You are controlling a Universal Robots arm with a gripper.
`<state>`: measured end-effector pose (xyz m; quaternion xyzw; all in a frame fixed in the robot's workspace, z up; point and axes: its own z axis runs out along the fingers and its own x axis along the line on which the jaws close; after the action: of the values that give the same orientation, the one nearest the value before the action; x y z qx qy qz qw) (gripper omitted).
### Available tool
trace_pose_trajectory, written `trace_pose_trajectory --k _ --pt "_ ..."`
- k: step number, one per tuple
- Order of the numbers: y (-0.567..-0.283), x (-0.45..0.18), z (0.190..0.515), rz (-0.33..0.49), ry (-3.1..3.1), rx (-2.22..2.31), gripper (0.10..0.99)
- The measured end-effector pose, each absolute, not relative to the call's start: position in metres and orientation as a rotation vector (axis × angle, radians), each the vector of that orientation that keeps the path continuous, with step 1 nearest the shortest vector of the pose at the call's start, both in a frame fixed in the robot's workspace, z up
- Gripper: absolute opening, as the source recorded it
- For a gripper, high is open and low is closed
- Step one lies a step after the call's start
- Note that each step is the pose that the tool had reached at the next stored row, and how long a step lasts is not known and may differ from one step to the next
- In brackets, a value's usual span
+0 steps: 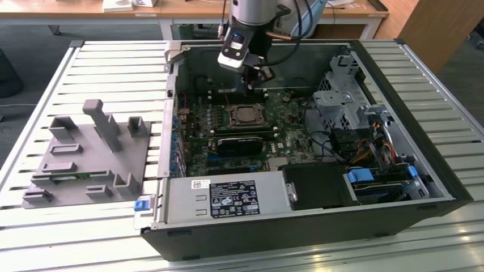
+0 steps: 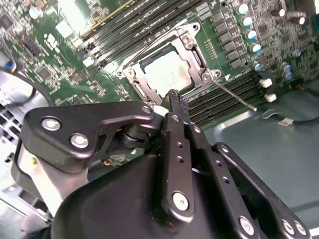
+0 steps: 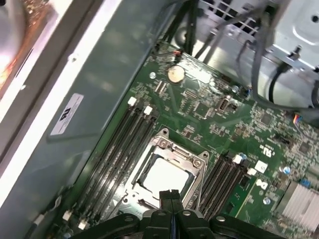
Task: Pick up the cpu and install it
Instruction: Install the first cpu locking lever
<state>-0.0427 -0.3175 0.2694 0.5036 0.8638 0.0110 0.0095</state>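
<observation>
Clenched and empty, my hand [image 3: 171, 195] hovers just above the cpu [image 3: 164, 177], which lies seated in its socket [image 3: 167, 172] on the motherboard [image 3: 224, 124]; placement apparently done, frame not yet latched.

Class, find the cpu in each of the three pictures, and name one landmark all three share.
Exterior view: the cpu lies in the socket mid-motherboard, below the gripper.
Second wrist view: cpu in the frame, just beyond the fingertips.
First wrist view: cpu in the frame, just beyond the shut fingertips.
Shared landmark: the socket's metal frame.
</observation>
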Motion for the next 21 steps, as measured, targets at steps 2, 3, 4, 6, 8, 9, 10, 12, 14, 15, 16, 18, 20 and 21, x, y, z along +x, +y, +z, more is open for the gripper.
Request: trace_pose_trajectory --k 2,3,4,6,8,9,10,12,14,15,16,18,20,21 --pt "-0.3175 -0.0427 0.2694 0.035 2.72 1.534 0.106" --pt "-0.3175 -0.0427 0.2694 0.035 2.731 1.514 0.106" --pt "-0.3175 -0.0427 0.2694 0.035 2.742 1.496 0.106" --pt "-0.3175 -0.0427 0.2694 0.035 2.763 1.457 0.106" --pt "-0.3176 -0.0427 0.2694 0.036 2.782 1.42 0.106" --pt "-0.3176 -0.0427 0.2694 0.036 2.79 1.405 0.106" --pt "-0.3177 -0.0428 0.2694 0.036 2.797 1.39 0.106" --pt "-0.3178 -0.0427 0.2694 0.036 2.81 1.366 0.106" --pt "-0.3178 -0.0427 0.2694 0.037 2.821 1.343 0.106" --pt "-0.3179 -0.0428 0.2694 0.037 2.826 1.331 0.106" --pt "-0.3179 -0.0427 0.2694 0.037 2.831 1.321 0.106" --pt "-0.3179 -0.0428 0.2694 0.037 2.84 1.302 0.106" --pt "-0.3179 -0.0427 0.2694 0.037 2.849 1.283 0.106" --pt "-0.3179 -0.0428 0.2694 0.037 2.853 1.275 0.106"
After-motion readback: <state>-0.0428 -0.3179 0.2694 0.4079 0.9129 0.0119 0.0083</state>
